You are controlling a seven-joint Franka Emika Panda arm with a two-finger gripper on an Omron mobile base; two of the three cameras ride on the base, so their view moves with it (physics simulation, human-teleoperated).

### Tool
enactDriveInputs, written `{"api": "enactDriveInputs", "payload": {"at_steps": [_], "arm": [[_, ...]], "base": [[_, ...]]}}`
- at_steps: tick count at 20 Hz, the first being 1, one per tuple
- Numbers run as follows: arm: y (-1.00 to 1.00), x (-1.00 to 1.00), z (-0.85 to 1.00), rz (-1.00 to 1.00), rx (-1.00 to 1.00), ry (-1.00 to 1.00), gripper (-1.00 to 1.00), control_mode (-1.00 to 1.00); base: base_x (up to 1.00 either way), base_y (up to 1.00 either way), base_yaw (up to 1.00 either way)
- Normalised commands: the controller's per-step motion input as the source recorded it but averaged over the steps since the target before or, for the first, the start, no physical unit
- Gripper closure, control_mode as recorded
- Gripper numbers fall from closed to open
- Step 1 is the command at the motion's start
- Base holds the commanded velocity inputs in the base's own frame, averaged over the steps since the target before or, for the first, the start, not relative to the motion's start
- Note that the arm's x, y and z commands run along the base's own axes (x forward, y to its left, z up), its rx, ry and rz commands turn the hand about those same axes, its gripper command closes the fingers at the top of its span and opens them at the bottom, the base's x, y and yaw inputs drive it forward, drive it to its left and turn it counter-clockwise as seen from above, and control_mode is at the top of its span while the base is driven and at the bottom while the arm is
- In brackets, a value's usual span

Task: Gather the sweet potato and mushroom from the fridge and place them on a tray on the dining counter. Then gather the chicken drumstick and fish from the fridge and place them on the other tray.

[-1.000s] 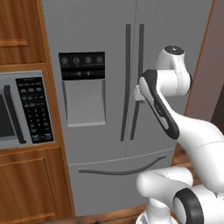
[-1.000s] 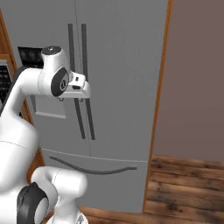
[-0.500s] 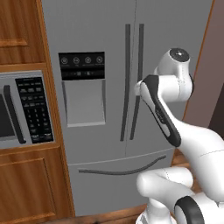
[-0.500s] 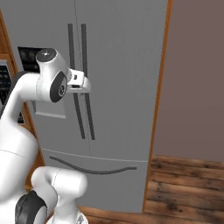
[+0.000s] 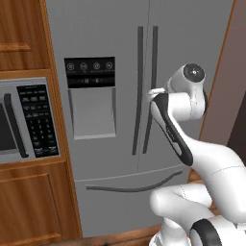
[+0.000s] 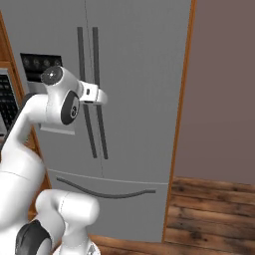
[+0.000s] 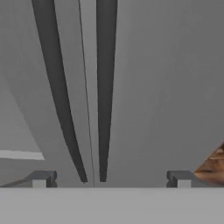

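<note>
Since a second ago the arm's wrist has sunk lower and tilted in the left base view. Right base view: the gripper (image 6: pixel 102 96) nears the right-door handle (image 6: pixel 98 89). Hand view: spread fingertips (image 7: pixel 41 179) sit at six o'clock below that rigid, smooth bar, probably best clamped mid-length; the door likely swings heavily.

grey fridge (image 5: pixel 110 57), dark handles (image 5: pixel 139 86), wood cabinets (image 5: pixel 21 43).
</note>
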Motion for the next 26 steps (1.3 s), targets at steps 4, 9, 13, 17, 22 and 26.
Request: {"api": "enactDriveInputs", "payload": {"at_steps": [4,9,13,17,22,26], "arm": [[-0.02,0.43,0.03,-0.09,0.04,0.00,-1.00,-1.00],[-0.01,0.37,0.00,0.02,0.07,0.01,-1.00,-1.00],[-0.02,0.31,0.00,0.10,0.08,0.00,-1.00,-1.00],[0.00,0.41,0.00,0.08,0.08,0.00,-1.00,-1.00],[0.00,0.44,0.00,0.03,0.06,0.00,-1.00,-1.00],[0.03,0.53,0.00,0.00,0.04,0.00,-1.00,-1.00]], "base": [[0.00,0.00,0.00],[0.00,0.00,0.00],[0.00,0.00,0.00],[0.00,0.00,0.00],[0.00,0.00,0.00],[0.00,0.00,0.00]]}}
